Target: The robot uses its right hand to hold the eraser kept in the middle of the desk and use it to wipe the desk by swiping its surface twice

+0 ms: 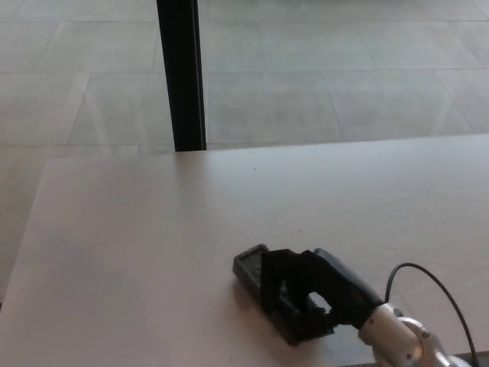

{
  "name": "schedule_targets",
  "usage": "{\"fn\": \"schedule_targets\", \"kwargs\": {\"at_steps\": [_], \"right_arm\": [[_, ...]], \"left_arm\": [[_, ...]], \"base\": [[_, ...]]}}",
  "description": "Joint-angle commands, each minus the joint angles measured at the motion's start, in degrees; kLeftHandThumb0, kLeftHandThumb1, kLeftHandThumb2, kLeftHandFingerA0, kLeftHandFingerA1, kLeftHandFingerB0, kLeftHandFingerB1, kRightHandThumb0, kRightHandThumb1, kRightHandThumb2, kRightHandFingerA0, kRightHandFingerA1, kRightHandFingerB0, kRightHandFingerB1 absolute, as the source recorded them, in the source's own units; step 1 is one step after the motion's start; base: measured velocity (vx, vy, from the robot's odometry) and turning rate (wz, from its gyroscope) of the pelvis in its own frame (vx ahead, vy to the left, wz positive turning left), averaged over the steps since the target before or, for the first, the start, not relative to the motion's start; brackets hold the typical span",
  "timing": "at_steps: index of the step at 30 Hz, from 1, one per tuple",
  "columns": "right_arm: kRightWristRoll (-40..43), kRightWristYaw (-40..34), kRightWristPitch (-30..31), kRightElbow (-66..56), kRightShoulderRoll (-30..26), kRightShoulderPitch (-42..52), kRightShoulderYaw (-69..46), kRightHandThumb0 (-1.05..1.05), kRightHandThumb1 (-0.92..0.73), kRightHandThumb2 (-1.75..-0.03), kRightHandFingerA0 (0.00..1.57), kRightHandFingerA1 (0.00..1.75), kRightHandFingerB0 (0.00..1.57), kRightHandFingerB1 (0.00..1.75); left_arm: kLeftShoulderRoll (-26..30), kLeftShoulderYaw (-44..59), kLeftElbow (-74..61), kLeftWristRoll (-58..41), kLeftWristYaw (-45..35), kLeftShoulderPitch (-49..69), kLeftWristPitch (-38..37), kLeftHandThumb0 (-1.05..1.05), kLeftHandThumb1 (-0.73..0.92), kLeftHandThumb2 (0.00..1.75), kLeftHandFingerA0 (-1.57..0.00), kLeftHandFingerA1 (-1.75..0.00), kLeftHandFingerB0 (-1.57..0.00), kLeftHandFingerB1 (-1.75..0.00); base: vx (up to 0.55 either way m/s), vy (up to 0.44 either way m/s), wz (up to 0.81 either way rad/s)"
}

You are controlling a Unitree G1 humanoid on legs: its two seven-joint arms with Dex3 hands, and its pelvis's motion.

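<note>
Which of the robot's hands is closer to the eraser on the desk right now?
Right. The right hand is wrapped around the eraser, holding it on the desk. The left hand is not in view.

Light: dim, soft, even daylight.
Glare: pale sheen on floor tiles [306, 84].
Shadows: faint under right hand [313, 294].
Focus: slightly soft throughout.

One robot hand, the right hand [306, 294], one black eraser [263, 287] (partly covered by that hand), one pale desk [153, 252], one black upright post [182, 73] behind the desk's far edge, and one thin black cable [428, 279] at the wrist.
</note>
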Motion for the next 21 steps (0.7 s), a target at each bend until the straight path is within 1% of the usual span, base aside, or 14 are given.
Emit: {"fn": "schedule_targets", "kwargs": {"at_steps": [1,2,4,5,8,10,11,12,13,15,16,17,18,21], "right_arm": [[-0.6,0.9,2.8,3.2,-5.1,0.3,-4.0,-0.26,-0.53,-1.25,0.85,1.75,0.67,1.71],[-1.4,0.4,2.7,4.1,-6.0,-0.2,-4.3,-0.27,-0.53,-1.26,0.86,1.75,0.66,1.71],[-1.2,0.0,3.3,5.4,-7.0,-0.4,-5.8,-0.27,-0.47,-1.34,0.91,1.75,0.69,1.74],[-1.3,0.1,3.9,6.2,-8.4,-0.5,-6.5,-0.29,-0.47,-1.35,0.91,1.75,0.69,1.72],[-1.6,-0.5,3.6,7.7,-9.2,-0.5,-7.6,-0.29,-0.46,-1.37,0.93,1.75,0.72,1.7],[0.0,-0.2,4.6,9.4,-10.2,0.0,-9.9,-0.27,-0.44,-1.34,0.91,1.75,0.74,1.68],[0.3,-0.3,4.8,9.9,-10.3,0.1,-10.7,-0.26,-0.45,-1.3,0.93,1.75,0.76,1.66],[0.8,-0.5,5.0,10.5,-10.6,0.4,-11.8,-0.26,-0.45,-1.3,0.93,1.75,0.76,1.66],[-0.5,-1.6,4.8,10.8,-11.3,0.6,-11.9,-0.26,-0.48,-1.26,0.92,1.75,0.74,1.65],[0.4,-1.8,4.1,11.9,-11.9,0.9,-13.3,-0.25,-0.51,-1.23,0.88,1.75,0.73,1.63],[0.9,-1.6,5.0,12.1,-12.1,1.1,-14.2,-0.27,-0.54,-1.18,0.88,1.75,0.73,1.62],[1.0,-2.0,4.6,12.7,-12.3,1.2,-14.9,-0.26,-0.54,-1.17,0.87,1.75,0.72,1.61],[1.0,-2.1,4.3,13.2,-12.5,1.2,-15.4,-0.26,-0.51,-1.22,0.85,1.75,0.71,1.63],[2.1,-2.2,3.9,14.7,-14.0,2.0,-17.6,-0.28,-0.46,-1.26,0.84,1.75,0.73,1.62]], "left_arm": [[0.9,0.0,-0.1,-0.3,0.5,0.2,-1.2,-0.64,0.89,0.66,-0.77,-0.59,-0.63,-0.53],[0.8,0.1,-0.1,-0.4,0.6,0.1,-1.1,-0.64,0.9,0.66,-0.77,-0.6,-0.63,-0.53],[0.8,0.4,-0.2,-0.8,-0.1,0.2,-0.8,-0.64,0.89,0.66,-0.74,-0.6,-0.61,-0.53],[0.7,0.8,0.0,-1.2,-0.2,0.2,-0.7,-0.64,0.89,0.66,-0.74,-0.61,-0.62,-0.53],[0.5,1.2,0.0,-1.3,-0.1,0.2,-0.6,-0.64,0.89,0.67,-0.74,-0.61,-0.63,-0.54],[0.5,0.7,-0.2,-0.6,-0.2,0.5,-1.4,-0.64,0.9,0.66,-0.74,-0.61,-0.62,-0.53],[0.4,0.7,-0.2,-0.7,0.0,0.6,-1.5,-0.63,0.89,0.66,-0.76,-0.61,-0.65,-0.54],[0.3,0.8,-0.2,-0.7,0.2,0.7,-1.7,-0.63,0.89,0.66,-0.76,-0.61,-0.65,-0.54],[0.2,0.7,-0.2,-0.6,0.1,0.8,-1.7,-0.64,0.89,0.66,-0.76,-0.62,-0.64,-0.54],[0.2,1.0,-0.2,-0.8,0.4,0.8,-1.5,-0.64,0.89,0.66,-0.76,-0.61,-0.64,-0.54],[0.3,1.4,-0.2,-1.3,-0.2,0.9,-1.1,-0.65,0.89,0.67,-0.74,-0.6,-0.6,-0.53],[0.3,1.5,-0.2,-1.4,-0.5,1.0,-1.1,-0.65,0.9,0.67,-0.73,-0.6,-0.6,-0.53],[0.4,1.4,-0.2,-1.2,-0.4,1.1,-1.1,-0.65,0.89,0.67,-0.75,-0.6,-0.62,-0.53],[0.3,1.1,-0.1,-0.7,0.5,1.1,-1.4,-0.66,0.88,0.66,-0.78,-0.63,-0.65,-0.54]], "base": [[0.0,0.0,0.0],[0.0,0.0,0.0],[0.0,0.0,0.0],[0.0,0.0,0.0],[0.0,0.0,0.0],[0.0,0.0,0.0],[0.0,0.0,0.0],[0.0,0.0,0.0],[0.0,0.0,0.0],[0.0,0.0,0.0],[0.0,0.0,0.0],[0.0,0.0,0.0],[0.0,0.0,0.0],[0.0,0.0,0.0]]}}
